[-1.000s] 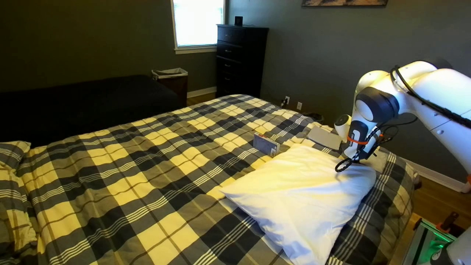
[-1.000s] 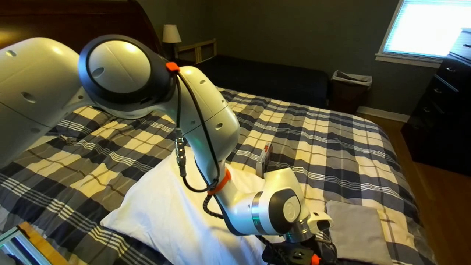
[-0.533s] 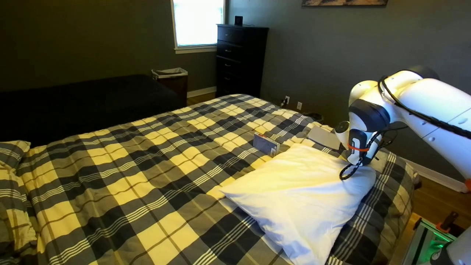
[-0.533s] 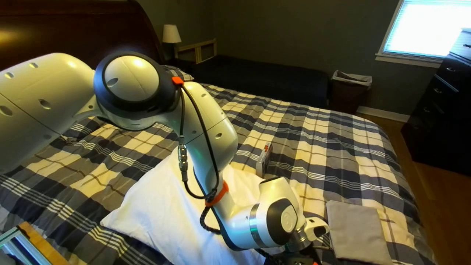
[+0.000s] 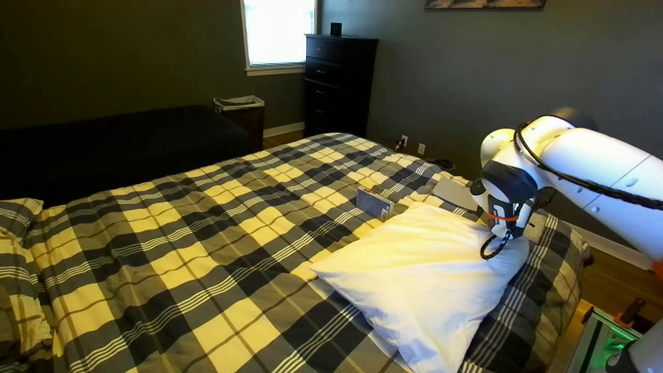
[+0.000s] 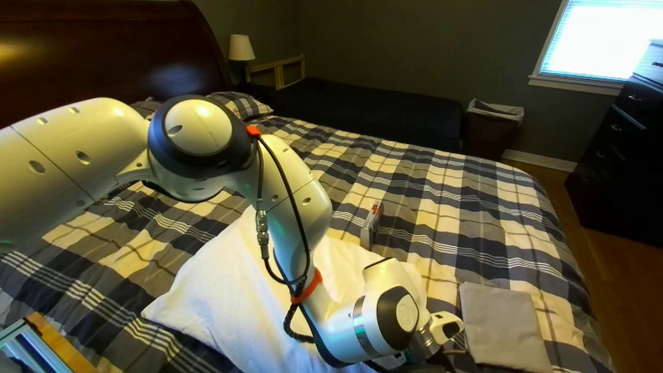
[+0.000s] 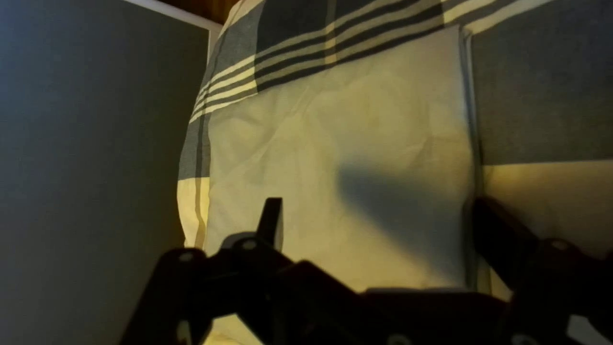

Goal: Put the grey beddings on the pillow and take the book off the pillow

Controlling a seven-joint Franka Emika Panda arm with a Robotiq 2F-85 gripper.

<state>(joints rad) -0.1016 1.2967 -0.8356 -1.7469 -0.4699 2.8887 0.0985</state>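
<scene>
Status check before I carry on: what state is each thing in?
Gripper: open, nothing gripped.
Bedspread: spread out, slightly creased.
Pillow: lying flat, lightly wrinkled.
Grey beddings: folded flat on the bedspread, off the pillow.
Book: standing on edge on the bedspread, off the pillow.
Dresser drawers: shut where visible.
Hamper: upright, open-topped.
Lamp: cannot tell if lit.

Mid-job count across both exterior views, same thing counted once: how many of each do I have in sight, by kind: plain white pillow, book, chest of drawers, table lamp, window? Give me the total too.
Plain white pillow: 1
Book: 1
Chest of drawers: 1
Table lamp: 1
Window: 1
Total: 5
</scene>
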